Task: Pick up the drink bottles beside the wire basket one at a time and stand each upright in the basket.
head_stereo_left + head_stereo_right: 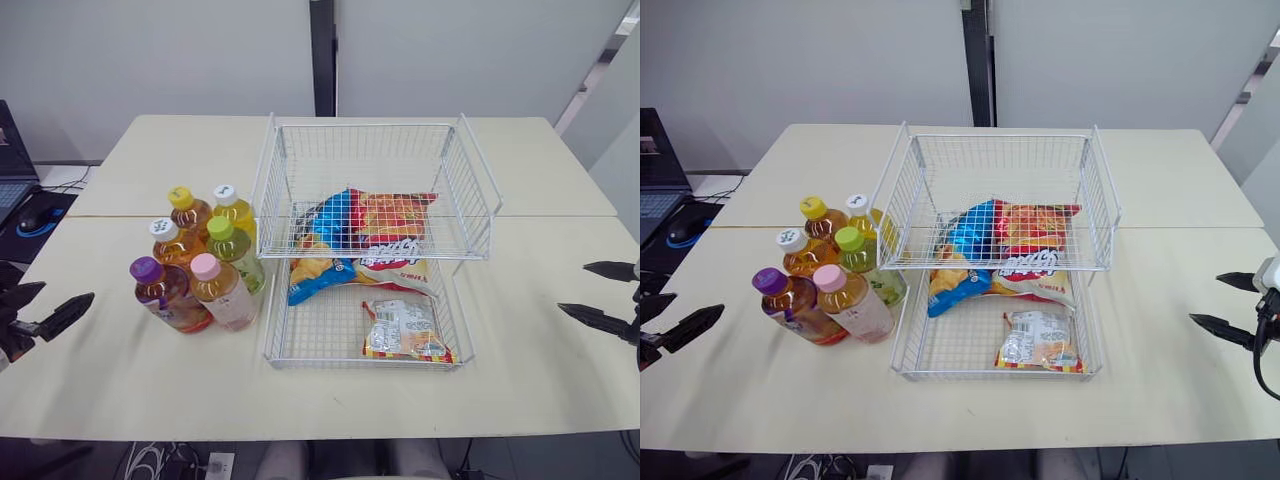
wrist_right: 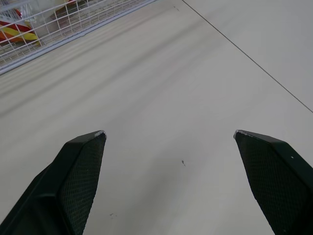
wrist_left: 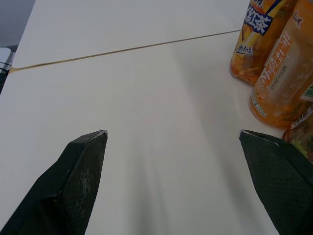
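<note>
Several drink bottles stand upright in a cluster left of the two-tier wire basket (image 1: pixel 478 178). The front ones are a purple-capped bottle (image 1: pixel 165 294) and a pink-capped bottle (image 1: pixel 221 291). Behind them stand a green-capped bottle (image 1: pixel 236 254), a white-capped amber bottle (image 1: pixel 174 246), a yellow-capped bottle (image 1: pixel 189 211) and a white-capped yellow bottle (image 1: pixel 233 208). My left gripper (image 1: pixel 40 307) hovers open at the table's left edge, apart from the bottles (image 3: pixel 266 58). Far right of the basket (image 2: pixel 58 24), my right gripper (image 1: pixel 598 293) is open and holds nothing.
Snack bags fill the basket: a blue and red chip bag (image 1: pixel 365 222) and a small packet (image 1: pixel 405 330) on the lower floor. A laptop (image 1: pixel 14 165) sits off the table's left. A seam (image 3: pixel 122 49) crosses the tabletop.
</note>
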